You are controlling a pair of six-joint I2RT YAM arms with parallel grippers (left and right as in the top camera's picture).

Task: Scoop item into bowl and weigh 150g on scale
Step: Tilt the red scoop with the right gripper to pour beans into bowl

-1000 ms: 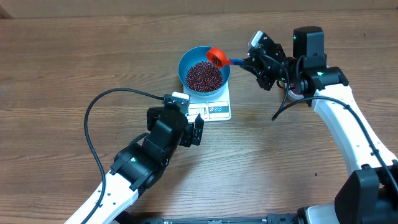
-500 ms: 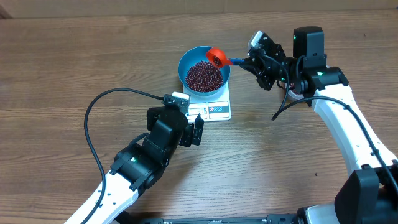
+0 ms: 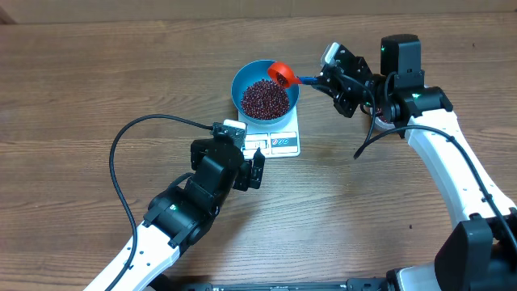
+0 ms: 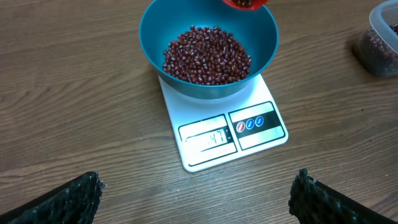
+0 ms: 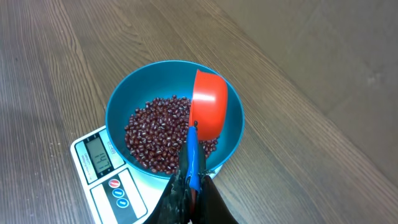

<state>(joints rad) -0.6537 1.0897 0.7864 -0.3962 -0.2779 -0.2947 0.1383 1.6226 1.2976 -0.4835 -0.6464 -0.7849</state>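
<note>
The robot is at the pouring step. The right gripper is squeezed tight on the blue handle of a red scoop. The scoop is tipped on its side over the far edge of the blue bowl, with its open mouth facing sideways over the beans. From the left wrist view, a few beans seem to be left inside the scoop.

The bowl sits on the white scale, and it has a big heap of the dark red beans in it. The scale shows a number on its little window, but it is too fuzzy to read for sure.

The left gripper is wide open and holds nothing. It hangs well above the table, near the front of the scale, with its camera looking at the window. A clear tub with more beans stands off to one side.

I think the next move needs care. The scoop should tip only a tiny bit at a time, so just a few beans fall in. If the number is too low after that, the scoop needs more beans from the tub.
</note>
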